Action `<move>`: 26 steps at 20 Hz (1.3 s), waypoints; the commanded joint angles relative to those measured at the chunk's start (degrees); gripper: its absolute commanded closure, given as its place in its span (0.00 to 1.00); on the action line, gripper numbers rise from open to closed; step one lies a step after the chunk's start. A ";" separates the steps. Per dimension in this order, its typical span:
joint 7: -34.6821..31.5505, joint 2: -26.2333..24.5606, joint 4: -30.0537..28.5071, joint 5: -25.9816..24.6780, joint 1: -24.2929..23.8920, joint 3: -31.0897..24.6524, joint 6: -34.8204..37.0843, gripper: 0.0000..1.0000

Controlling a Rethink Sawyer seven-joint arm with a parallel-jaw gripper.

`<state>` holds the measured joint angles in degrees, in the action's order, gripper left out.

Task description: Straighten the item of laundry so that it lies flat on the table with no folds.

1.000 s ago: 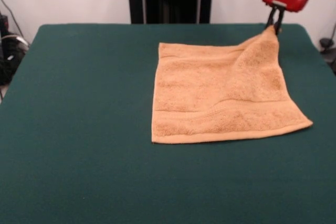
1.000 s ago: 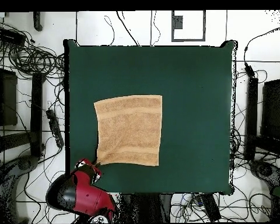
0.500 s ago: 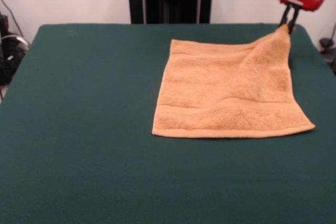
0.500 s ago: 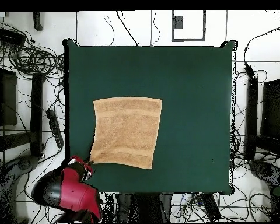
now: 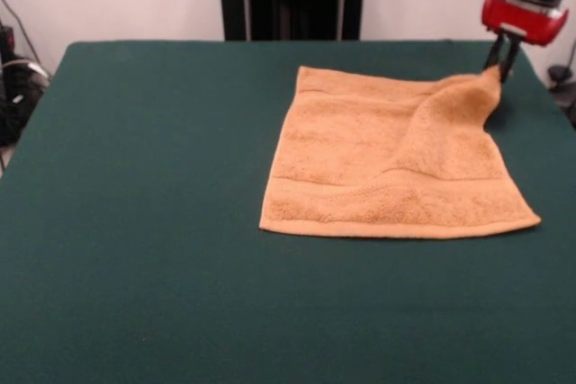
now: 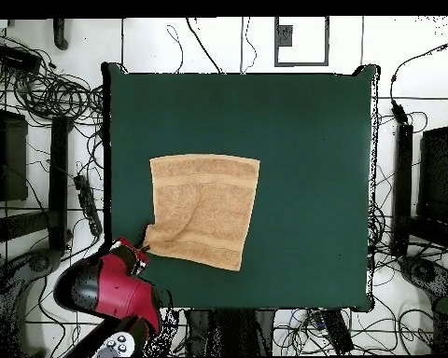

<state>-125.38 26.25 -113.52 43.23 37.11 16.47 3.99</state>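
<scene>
Tabletop [image 5: 144, 222]: dark green, matte, much larger than anything on it; it carries one item. Towel [image 5: 387, 168]: orange-tan terry, roughly square, lying in the front view's right half toward the far side, in the overhead view left of centre and toward the bottom edge [image 6: 204, 210]. Three corners and most of the cloth lie flat; a woven band runs along the near hem. The fourth corner, far right in the front view, is raised off the tabletop, and a soft diagonal ridge runs from it into the cloth, so the towel is not yet fully flat. Gripper [image 5: 500, 62]: red-collared, dark fingers, clenched on that raised corner, set at the tabletop's far right edge; in the overhead view it sits at the towel's lower left corner [image 6: 139, 254]. Key relation: the whole towel lies away from the gripper, toward the tabletop's middle, along the diagonal from the held corner to the opposite near-left corner. Judgement: the ridge suggests slack on that diagonal; drawing the corner outward along it, then lowering and letting go, would likely flatten it. Risk: the corner landing close to the tabletop's edge.
</scene>
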 commanded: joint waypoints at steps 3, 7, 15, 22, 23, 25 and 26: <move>-10.75 -1.95 4.02 -0.29 -3.84 -6.31 -2.70 0.00; -9.31 -0.34 2.81 -2.19 -6.25 -7.35 -2.54 0.00; -5.74 6.44 1.50 -6.79 -9.68 -4.34 5.25 0.00; -3.14 16.09 3.86 -13.35 -14.05 -1.14 18.66 0.00; -3.12 17.42 4.18 -13.94 -14.76 -1.20 19.78 0.00; -2.48 19.58 4.26 -14.90 -16.84 -2.77 22.19 0.00; -2.01 20.31 4.32 -15.39 -17.69 -3.42 22.59 0.00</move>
<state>-125.38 39.78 -112.53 30.94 22.92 16.50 14.99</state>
